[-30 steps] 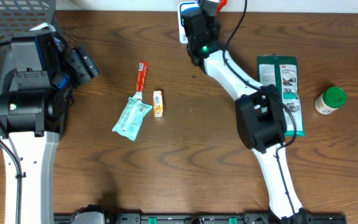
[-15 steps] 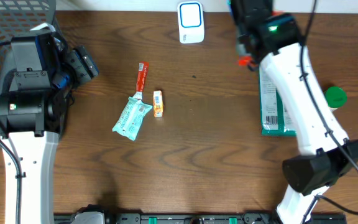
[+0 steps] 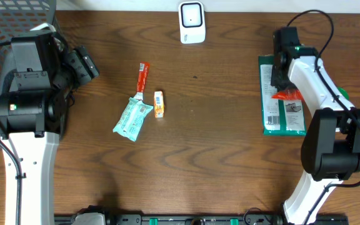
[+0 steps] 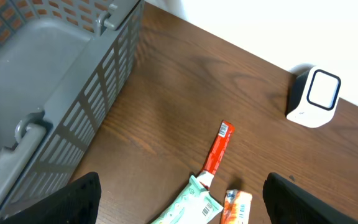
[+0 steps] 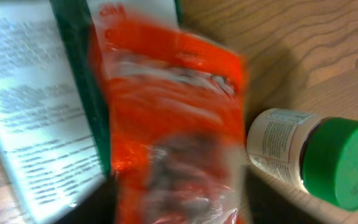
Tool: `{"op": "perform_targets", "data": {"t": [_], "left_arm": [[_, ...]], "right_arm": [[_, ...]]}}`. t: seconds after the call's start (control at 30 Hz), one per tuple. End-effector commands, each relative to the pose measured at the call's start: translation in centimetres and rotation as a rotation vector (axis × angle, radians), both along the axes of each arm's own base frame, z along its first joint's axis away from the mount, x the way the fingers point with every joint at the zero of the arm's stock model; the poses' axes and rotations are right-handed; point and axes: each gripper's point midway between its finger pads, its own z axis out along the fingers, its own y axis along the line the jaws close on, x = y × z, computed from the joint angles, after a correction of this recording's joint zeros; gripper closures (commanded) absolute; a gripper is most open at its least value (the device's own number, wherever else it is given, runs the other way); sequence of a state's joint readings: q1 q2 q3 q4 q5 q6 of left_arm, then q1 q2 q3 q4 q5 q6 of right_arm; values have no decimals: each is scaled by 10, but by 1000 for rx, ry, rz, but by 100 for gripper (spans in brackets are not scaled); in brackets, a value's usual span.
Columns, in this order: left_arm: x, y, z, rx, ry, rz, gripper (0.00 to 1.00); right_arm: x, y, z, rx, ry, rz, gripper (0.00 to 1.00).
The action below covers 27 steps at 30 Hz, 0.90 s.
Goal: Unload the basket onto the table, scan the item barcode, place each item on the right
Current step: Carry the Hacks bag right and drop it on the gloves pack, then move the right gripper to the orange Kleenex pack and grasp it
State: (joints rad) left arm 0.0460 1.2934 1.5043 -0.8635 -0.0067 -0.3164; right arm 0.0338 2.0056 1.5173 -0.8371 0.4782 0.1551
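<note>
An orange-red packet lies over a flat green package at the right. In the right wrist view the orange-red packet is blurred and fills the space between the dark fingers. My right gripper hovers just above it, and its jaws stand apart on either side of the packet. The white scanner stands at the back edge, well left of that gripper. My left gripper stays open at the far left with nothing in it. Its view shows the scanner too.
A red stick, a small orange packet and a mint pouch lie left of centre. A green-capped bottle stands right of the green package. A grey basket fills the back left corner.
My right arm swung from the scanner to the right side and came down over the green package. Its jaws parted, and the orange-red packet now lies on the package.
</note>
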Motion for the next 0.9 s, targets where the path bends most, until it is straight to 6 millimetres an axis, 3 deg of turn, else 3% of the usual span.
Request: {"op": "perform_targets", "data": {"t": [0.0, 0.1, 0.17, 0.23, 0.27, 0.33, 0.47, 0.67, 0.77, 0.8, 0.87], "left_arm": [[0, 2, 4, 8, -10, 5, 16], [0, 2, 4, 8, -10, 5, 16], [0, 2, 4, 8, -10, 5, 16], [0, 2, 4, 8, -10, 5, 16], [0, 2, 4, 8, -10, 5, 16], [0, 2, 4, 8, -10, 5, 16], [0, 2, 4, 8, -10, 5, 16], [0, 2, 4, 8, -10, 5, 16], [0, 2, 4, 8, -10, 5, 16], [0, 2, 4, 8, -10, 5, 16], [0, 2, 4, 8, -10, 5, 16]], "right_arm": [[4, -9, 11, -31, 8, 59, 1], [13, -5, 38, -29, -39, 65, 1], [19, 10, 61, 17, -73, 97, 1], [23, 68, 98, 246, -127, 219, 1], [23, 85, 105, 314, -138, 255, 1], [18, 140, 125, 536, -169, 379, 1], [-1, 216, 141, 810, -150, 480, 1], [-26, 290, 115, 897, -71, 463, 1], [-36, 322, 86, 838, -52, 500, 14], [-43, 340, 66, 776, -53, 506, 20], [-50, 362, 48, 717, -67, 555, 21]]}}
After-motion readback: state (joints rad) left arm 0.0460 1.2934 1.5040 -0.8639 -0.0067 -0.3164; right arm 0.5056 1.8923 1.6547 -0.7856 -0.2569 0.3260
